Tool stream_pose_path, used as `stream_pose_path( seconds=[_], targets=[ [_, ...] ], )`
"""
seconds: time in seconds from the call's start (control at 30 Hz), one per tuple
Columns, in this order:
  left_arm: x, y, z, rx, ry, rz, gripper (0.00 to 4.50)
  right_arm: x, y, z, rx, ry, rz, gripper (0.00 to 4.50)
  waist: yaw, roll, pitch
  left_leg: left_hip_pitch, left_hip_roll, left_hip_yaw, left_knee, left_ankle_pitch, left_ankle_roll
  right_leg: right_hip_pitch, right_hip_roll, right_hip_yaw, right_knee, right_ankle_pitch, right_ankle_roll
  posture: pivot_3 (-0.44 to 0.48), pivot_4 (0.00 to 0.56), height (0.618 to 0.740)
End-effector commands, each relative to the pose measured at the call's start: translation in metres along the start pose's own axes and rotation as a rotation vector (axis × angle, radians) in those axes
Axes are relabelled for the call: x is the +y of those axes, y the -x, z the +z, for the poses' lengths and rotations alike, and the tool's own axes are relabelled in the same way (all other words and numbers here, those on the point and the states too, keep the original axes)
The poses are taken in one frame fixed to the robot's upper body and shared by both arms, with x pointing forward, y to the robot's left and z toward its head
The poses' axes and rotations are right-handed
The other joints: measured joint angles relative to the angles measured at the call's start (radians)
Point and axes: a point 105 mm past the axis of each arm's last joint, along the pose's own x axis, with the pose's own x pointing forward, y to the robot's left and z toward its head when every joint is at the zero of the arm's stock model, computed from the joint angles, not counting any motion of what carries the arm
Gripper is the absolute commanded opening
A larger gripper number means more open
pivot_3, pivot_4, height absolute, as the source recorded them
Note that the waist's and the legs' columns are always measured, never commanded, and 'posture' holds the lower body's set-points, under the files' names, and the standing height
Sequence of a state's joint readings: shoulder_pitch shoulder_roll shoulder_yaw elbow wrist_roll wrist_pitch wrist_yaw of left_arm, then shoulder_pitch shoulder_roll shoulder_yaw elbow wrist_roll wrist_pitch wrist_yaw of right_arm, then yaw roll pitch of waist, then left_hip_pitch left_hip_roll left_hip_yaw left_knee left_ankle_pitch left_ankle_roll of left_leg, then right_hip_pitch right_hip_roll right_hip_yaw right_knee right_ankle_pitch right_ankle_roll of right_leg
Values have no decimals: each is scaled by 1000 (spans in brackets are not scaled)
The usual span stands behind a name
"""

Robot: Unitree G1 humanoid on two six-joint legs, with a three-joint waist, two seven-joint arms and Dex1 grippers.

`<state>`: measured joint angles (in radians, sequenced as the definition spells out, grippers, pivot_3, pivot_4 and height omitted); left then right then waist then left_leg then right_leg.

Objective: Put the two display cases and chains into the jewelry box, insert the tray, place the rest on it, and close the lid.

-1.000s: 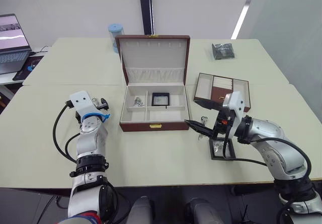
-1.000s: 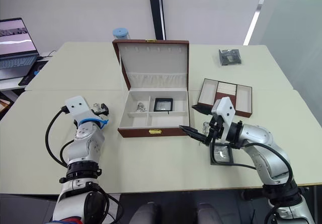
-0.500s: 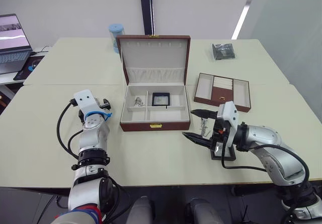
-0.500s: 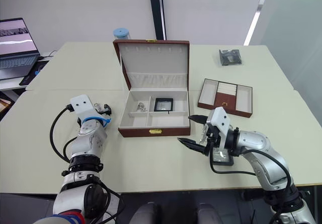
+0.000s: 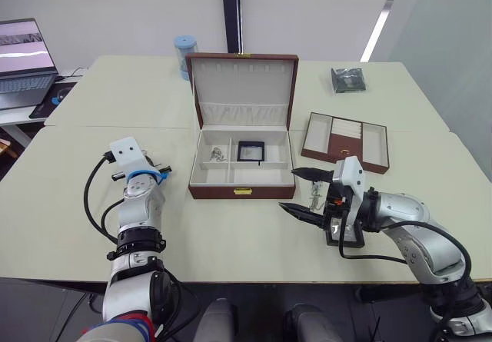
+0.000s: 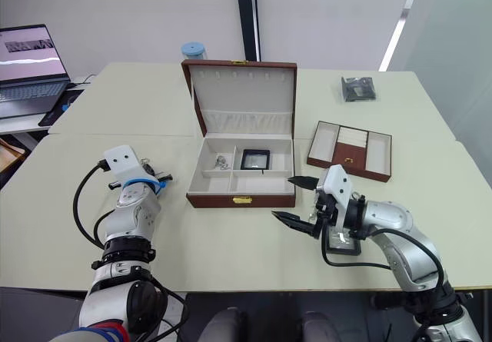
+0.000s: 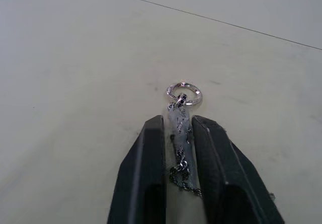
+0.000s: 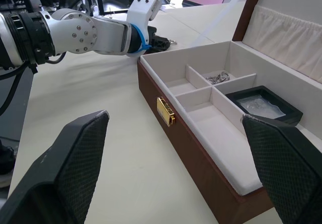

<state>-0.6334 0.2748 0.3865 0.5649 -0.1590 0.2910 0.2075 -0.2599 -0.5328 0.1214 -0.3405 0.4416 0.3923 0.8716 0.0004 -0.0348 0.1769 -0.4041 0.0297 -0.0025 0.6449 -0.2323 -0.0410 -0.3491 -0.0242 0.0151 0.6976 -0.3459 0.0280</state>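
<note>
Now we see our left gripper (image 7: 178, 133) with its fingers (image 7: 146, 183) nearly pressed together, a silver chain piece (image 7: 182, 128) lying between them on the worktop (image 5: 231, 234), its ring just past the tips. Our right gripper (image 5: 305, 190) has its 2 fingers spread wide, nothing between them, facing the jewelry box's (image 5: 242, 191) front. 1 display case (image 5: 248, 151) sits inside that box; the other (image 5: 344, 233) lies just behind the right fingers.
</note>
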Motion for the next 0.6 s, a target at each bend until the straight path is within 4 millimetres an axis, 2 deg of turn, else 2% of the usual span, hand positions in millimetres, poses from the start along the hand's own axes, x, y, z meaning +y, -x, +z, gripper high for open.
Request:
stream_pose_path(
  seconds=[0.03,0.33,0.47,0.6],
  targets=[
    [-1,-1,-5,19,17,-6,41,0,0,5,-28,38,-1,4500,0,0,0,0,0,0,0,0,0,0,0,0,0,0,0,0,150,740],
    [1,1,-3,7,37,-22,41,0,0,6,-34,53,-3,4500,-1,0,0,0,0,0,0,0,0,0,0,0,0,0,0,0,150,740],
    [2,4,9,-25,38,-51,41,-1,2,11,-44,57,-2,4500,-2,0,0,0,0,0,0,0,0,0,0,0,0,0,0,0,150,740],
    [-5,13,31,-72,-14,-194,41,-3,4,20,-62,64,0,4500,-3,0,0,0,1,0,0,0,0,-1,0,0,0,0,0,0,150,740]
  ],
)
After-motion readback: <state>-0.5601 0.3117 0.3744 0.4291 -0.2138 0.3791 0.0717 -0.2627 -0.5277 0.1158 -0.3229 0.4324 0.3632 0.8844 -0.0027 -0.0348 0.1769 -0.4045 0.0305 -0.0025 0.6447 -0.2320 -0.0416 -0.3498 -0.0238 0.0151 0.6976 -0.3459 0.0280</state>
